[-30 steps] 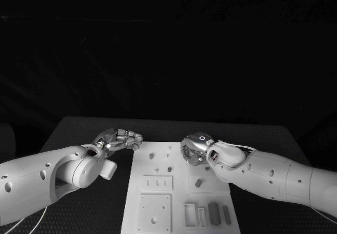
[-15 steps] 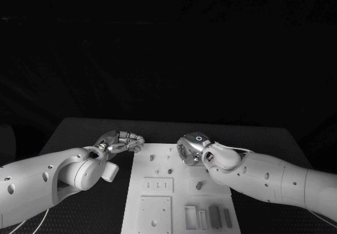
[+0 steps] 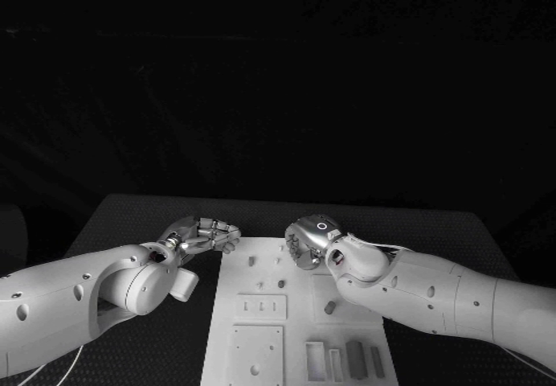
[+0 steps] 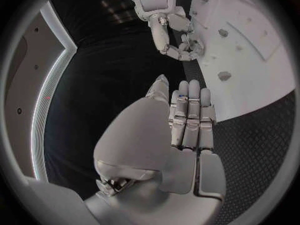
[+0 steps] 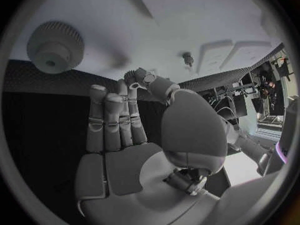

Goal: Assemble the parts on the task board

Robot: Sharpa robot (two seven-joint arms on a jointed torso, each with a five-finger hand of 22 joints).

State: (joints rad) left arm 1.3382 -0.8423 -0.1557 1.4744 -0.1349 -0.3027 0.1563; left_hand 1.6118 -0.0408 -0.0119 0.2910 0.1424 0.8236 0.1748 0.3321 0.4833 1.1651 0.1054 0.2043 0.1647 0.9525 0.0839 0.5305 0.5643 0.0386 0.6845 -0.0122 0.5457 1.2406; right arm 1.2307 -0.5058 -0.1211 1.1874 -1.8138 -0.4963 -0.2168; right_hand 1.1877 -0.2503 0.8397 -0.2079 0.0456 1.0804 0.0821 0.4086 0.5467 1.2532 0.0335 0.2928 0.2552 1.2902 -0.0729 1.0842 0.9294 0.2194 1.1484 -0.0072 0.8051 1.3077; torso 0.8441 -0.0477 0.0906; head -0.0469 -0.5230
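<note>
- The black counter (image 3: pixel 139 211) carries the white task board (image 3: pixel 296 322) at its middle, lengthwise toward the robot.
- The right hand (image 3: pixel 308 241) hangs over the board's far end; in the right wrist view its fingers (image 5: pixel 112 120) lie straight and side by side, holding a small dark gear against the thumb.
- The left hand (image 3: pixel 199 235) sits just off the board's far left corner, fingers (image 4: pixel 190 110) straight and together, with nothing in them.
- A large gear (image 5: pixel 56 47) lies on the board beyond the right hand's fingertips.
- Small parts (image 3: pixel 330 306) stand about the board's middle; narrow bars (image 3: pixel 354 357) lie in the near right corner.
</note>
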